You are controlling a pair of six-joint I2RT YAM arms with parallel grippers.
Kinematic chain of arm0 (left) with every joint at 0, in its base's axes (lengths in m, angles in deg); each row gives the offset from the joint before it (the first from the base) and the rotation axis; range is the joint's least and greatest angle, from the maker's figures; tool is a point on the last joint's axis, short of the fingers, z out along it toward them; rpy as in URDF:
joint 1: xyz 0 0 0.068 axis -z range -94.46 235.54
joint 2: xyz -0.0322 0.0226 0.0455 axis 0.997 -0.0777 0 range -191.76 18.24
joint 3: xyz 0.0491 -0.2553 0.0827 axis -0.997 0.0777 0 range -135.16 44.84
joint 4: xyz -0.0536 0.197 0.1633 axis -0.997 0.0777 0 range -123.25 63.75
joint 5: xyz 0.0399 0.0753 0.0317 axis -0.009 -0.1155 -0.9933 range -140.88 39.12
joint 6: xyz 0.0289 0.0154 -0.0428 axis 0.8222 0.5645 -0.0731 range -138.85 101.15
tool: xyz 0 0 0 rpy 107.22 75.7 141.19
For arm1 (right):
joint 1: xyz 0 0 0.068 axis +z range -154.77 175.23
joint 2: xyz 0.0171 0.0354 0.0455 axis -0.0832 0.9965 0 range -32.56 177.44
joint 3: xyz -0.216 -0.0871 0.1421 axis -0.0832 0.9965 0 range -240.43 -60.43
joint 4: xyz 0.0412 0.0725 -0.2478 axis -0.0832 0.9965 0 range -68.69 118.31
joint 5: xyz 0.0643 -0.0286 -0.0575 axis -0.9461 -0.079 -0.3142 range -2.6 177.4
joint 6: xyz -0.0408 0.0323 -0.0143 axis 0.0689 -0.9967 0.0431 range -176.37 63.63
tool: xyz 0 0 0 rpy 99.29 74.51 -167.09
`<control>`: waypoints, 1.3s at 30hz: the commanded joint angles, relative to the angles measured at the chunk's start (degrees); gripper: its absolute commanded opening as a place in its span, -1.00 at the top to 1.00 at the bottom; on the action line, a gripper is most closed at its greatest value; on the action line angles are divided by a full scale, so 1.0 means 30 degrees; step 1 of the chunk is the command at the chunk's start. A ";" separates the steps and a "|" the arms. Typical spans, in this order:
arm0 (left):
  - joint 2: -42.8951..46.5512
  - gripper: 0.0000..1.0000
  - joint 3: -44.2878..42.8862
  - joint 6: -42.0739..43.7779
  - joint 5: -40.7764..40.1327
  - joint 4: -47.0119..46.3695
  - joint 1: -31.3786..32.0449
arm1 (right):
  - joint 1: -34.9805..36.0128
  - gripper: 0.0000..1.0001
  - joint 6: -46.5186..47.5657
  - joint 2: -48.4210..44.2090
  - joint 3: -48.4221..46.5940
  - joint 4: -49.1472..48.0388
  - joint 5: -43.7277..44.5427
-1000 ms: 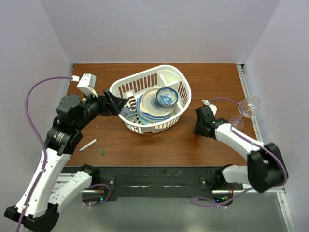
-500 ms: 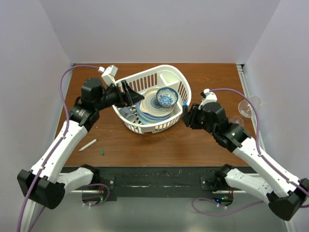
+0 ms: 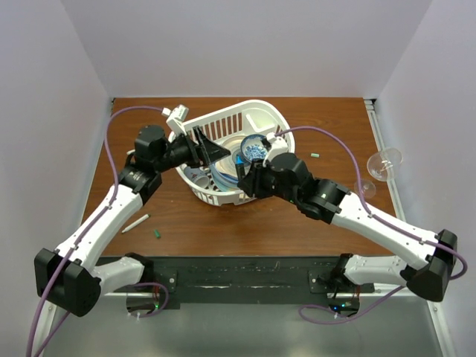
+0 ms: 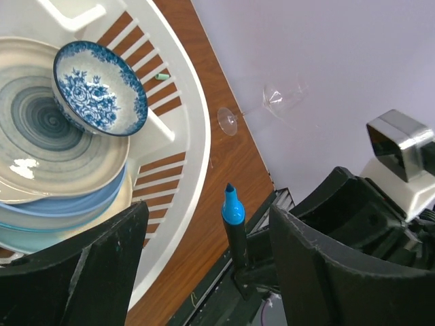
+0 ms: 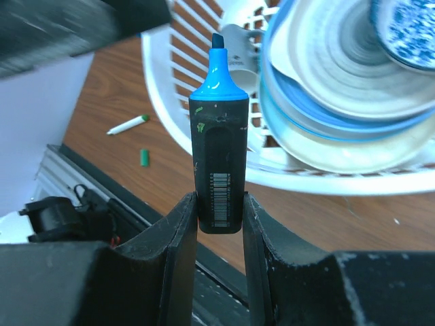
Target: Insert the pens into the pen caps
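Note:
My right gripper (image 5: 219, 204) is shut on the black marker (image 5: 217, 156), gripping its lower end with the bright blue tip pointing up. In the top view the right gripper (image 3: 251, 177) hangs at the basket's near rim. My left gripper (image 3: 211, 147) is open and empty over the basket's left rim, facing the right one. In the left wrist view the marker (image 4: 235, 227) stands between the left fingers without touching them. A thin white pen (image 3: 135, 223) and a small dark green cap (image 3: 158, 233) lie on the table at the front left. Both also show in the right wrist view: the pen (image 5: 128, 125) and the cap (image 5: 144, 157).
A white basket (image 3: 277, 119) mid-table holds stacked plates (image 3: 230, 167), a blue patterned bowl (image 3: 256, 149) and a white cup (image 5: 238, 51). A clear wine glass (image 3: 383, 162) lies at the right edge. A small pale green piece (image 3: 315, 155) lies right of the basket.
My right arm has swung left from the table's right side to the basket's front, carrying the marker. My left gripper has moved right, over the basket's rim.

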 commanded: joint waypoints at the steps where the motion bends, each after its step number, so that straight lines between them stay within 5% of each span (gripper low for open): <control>1: -0.0169 -0.46 0.0373 -0.0678 0.0431 -0.1340 0.0321 | 0.0764 0.95 -0.0026 0.0800 -0.1950 -0.1255 0.1272; 11: -0.0521 -0.16 0.0695 -0.0941 0.0607 -0.0722 0.0614 | 0.1380 0.95 0.0209 0.1973 -0.3210 -0.1459 0.2034; 17: -0.0463 0.37 0.1486 -0.1878 0.1689 -0.1922 0.0643 | 0.1468 0.93 0.0296 0.2325 -0.3357 -0.1460 0.2269; 21: -0.0317 1.00 0.1750 -0.2435 0.2305 -0.2712 0.0643 | 0.1468 0.79 0.0501 0.2413 -0.3387 -0.1606 0.2037; 28: 0.0647 1.00 0.2248 -0.3224 0.4791 -0.6605 0.0614 | 0.1409 -0.10 0.1204 -0.0037 -0.1432 -0.2629 -0.0453; 32: 0.1294 1.00 0.2336 -0.4075 0.5820 -0.9389 0.0614 | 0.1118 -0.24 0.0709 -0.2154 0.0419 -0.4296 -0.1976; 39: 0.1822 1.00 0.2717 -0.6534 0.6992 -1.4511 0.0614 | 0.0443 -0.11 -0.0523 -0.3708 0.1447 -0.6554 -0.5579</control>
